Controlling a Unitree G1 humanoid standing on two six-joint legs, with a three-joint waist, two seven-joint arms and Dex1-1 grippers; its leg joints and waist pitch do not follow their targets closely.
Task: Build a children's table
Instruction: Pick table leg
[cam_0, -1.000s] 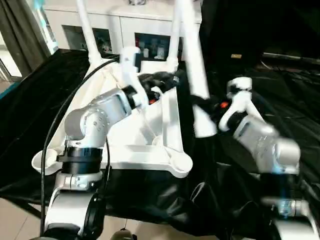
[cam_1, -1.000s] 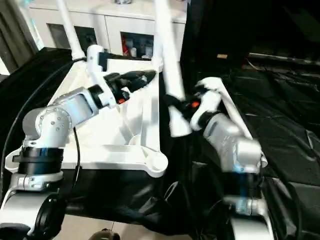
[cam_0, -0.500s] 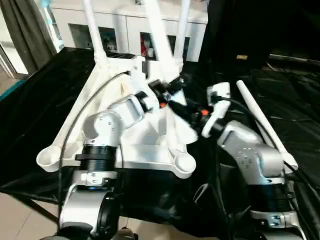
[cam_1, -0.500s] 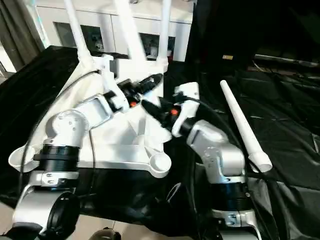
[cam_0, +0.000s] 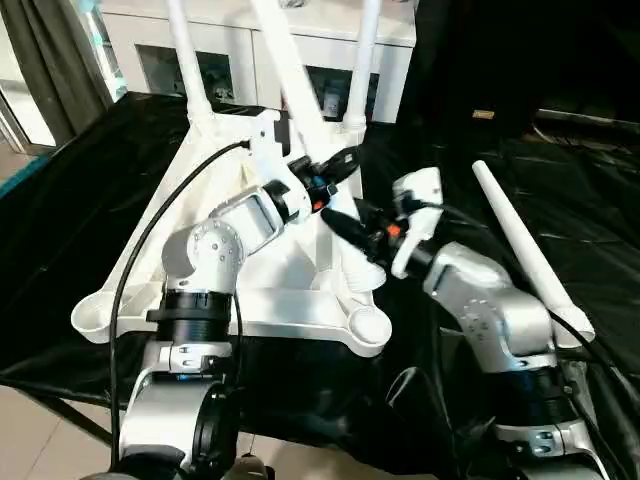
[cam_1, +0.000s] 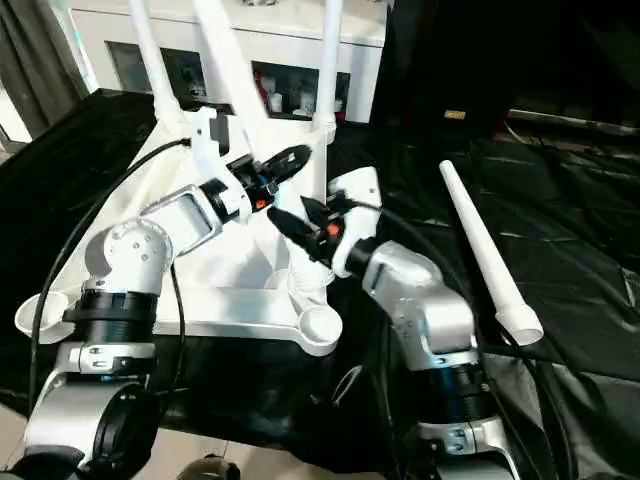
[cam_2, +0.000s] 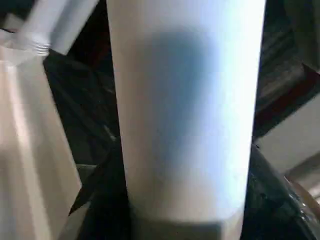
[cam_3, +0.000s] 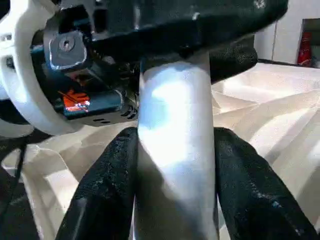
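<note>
The children's table top (cam_0: 150, 250) lies upside down on black cloth, ribs and round corner sockets facing up. Two white legs (cam_0: 185, 60) (cam_0: 362, 60) stand upright in its far corners. A third leg (cam_0: 290, 70) leans steeply to the left over the top, its lower end near the near right socket (cam_0: 370, 325). My left gripper (cam_0: 338, 168) is closing on this leg higher up. My right gripper (cam_0: 350, 222) is shut on it just below, its fingers (cam_3: 105, 190) on either side of the tube. Another leg (cam_0: 520, 240) lies loose on the cloth at the right.
A white cabinet (cam_0: 240, 55) with glass doors stands right behind the table top. Black cloth (cam_0: 60, 200) covers the work surface and hangs over its near edge. A black cable (cam_0: 130, 270) loops from my left arm. A grey curtain (cam_0: 50, 60) hangs at the far left.
The held leg has swung from nearly upright at the top's right side to leaning left over it. My left gripper is closing on it, and both grippers now sit close together.
</note>
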